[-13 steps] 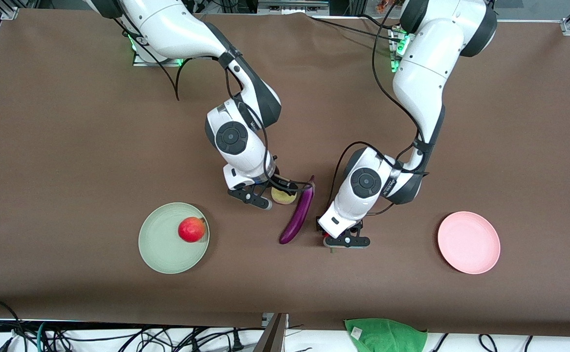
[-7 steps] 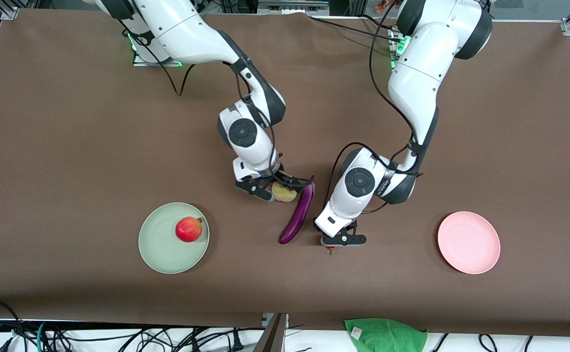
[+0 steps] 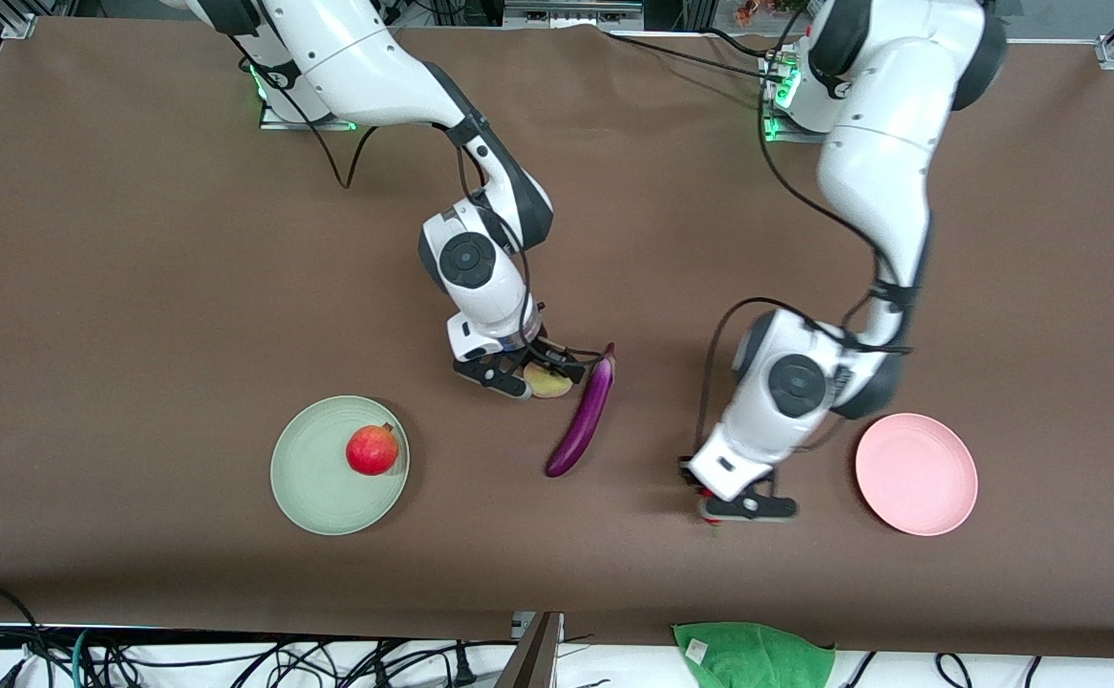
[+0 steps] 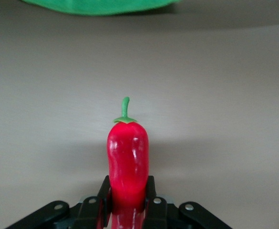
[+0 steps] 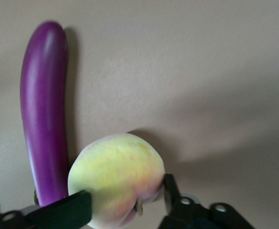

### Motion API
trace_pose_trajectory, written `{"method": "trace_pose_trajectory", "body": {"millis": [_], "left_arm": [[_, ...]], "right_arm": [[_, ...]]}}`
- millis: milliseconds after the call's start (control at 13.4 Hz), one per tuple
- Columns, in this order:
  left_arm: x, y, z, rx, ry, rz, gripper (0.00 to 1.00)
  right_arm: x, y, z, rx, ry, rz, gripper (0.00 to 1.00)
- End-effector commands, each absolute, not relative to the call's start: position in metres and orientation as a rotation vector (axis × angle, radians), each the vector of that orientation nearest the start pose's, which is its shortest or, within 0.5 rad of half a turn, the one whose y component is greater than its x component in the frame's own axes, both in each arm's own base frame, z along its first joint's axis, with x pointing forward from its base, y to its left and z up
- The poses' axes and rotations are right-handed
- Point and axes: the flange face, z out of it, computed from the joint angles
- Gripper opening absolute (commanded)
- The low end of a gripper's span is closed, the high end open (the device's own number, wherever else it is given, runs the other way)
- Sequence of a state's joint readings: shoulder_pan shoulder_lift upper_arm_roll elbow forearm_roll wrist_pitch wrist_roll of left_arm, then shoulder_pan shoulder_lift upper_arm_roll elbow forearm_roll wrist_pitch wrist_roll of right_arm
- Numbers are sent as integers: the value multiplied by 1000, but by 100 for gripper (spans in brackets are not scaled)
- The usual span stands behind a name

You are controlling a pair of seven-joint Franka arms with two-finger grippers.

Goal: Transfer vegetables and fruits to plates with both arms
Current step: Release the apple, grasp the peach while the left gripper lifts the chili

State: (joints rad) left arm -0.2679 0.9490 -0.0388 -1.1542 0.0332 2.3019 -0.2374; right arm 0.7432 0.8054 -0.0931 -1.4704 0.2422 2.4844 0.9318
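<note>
Front view –
L gripper point(image 3: 743, 506): over bare tabletop, between eggplant and pink plate, close to the plate; clamped on the chili point(image 3: 707, 496), only a red sliver of it shows under the fingers.
R gripper point(image 3: 524, 376): low at the peach point(image 3: 549, 382), fingers on either side of it and touching; peach looks to sit on the table.
Eggplant point(image 3: 583, 417): lies on table, diagonal, stem end just beside peach; other end nearer the camera.
Green plate point(image 3: 313, 478): toward R arm's end of table, holds the pomegranate point(image 3: 372, 450), off-centre near the rim.
Pink plate point(image 3: 916, 473): toward L arm's end, nothing on it.
Green cloth point(image 3: 753, 655): at table edge nearest camera.

L wrist view –
Chili point(image 4: 128, 160): red, green stem pointing away from the wrist, pinched at its lower part betw. both fingers point(image 4: 104, 193). Tabletop below; its shadow lies apart from it.
Cloth point(image 4: 98, 5): green strip at the frame edge.

R wrist view –
Peach point(image 5: 115, 186): yellow w/ pink blush, betw. the two fingers point(image 5: 170, 193), both in contact.
Eggplant point(image 5: 44, 124): glossy purple, right beside peach, touching or nearly; can't tell which.
</note>
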Motion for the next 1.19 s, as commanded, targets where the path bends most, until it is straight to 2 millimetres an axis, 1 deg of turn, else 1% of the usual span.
{"method": "trace_pose_trajectory", "body": {"millis": [0, 74, 149, 223, 298, 372, 447, 521, 596, 670, 745, 819, 894, 968, 1043, 1117], "left_arm": [[760, -163, 264, -3161, 351, -230, 0], [764, -132, 268, -3141, 435, -211, 0], [767, -104, 269, -3119, 524, -195, 0], [767, -74, 265, -3098, 599, -172, 0], [768, -39, 261, -3082, 649, -163, 0], [768, -10, 259, -3069, 690, -159, 0], [768, 19, 256, -3064, 710, -159, 2], [765, 42, 250, -3084, 718, -154, 3], [761, 58, 242, -3121, 732, -155, 3], [758, 68, 237, -3144, 733, -160, 7], [756, 69, 232, -3152, 730, -151, 9], [754, 69, 226, -3157, 727, -143, 12], [755, 69, 225, -3150, 724, -162, 19], [755, 69, 220, -3150, 723, -160, 31], [754, 69, 216, -3158, 708, -153, 53], [754, 69, 215, -3159, 703, -150, 73]], "right_arm": [[584, 445, 251, -2877, 571, -75, 4], [586, 444, 255, -2874, 572, -78, 4], [585, 445, 255, -2867, 582, -73, 8], [585, 447, 255, -2857, 602, -65, 47], [584, 448, 256, -2842, 625, -61, 88], [584, 449, 256, -2831, 646, -56, 97], [582, 452, 254, -2828, 655, -52, 98], [581, 455, 250, -2818, 651, -66, 98], [582, 458, 247, -2783, 676, -81, 98], [578, 468, 246, -2741, 688, -85, 99], [579, 480, 248, -2703, 700, -98, 99], [578, 490, 244, -2679, 733, -93, 99], [577, 499, 238, -2674, 732, -97, 99], [576, 502, 232, -2687, 708, -108, 99], [577, 500, 228, -2717, 658, -134, 99], [578, 498, 219, -2756, 615, -159, 99]]}}
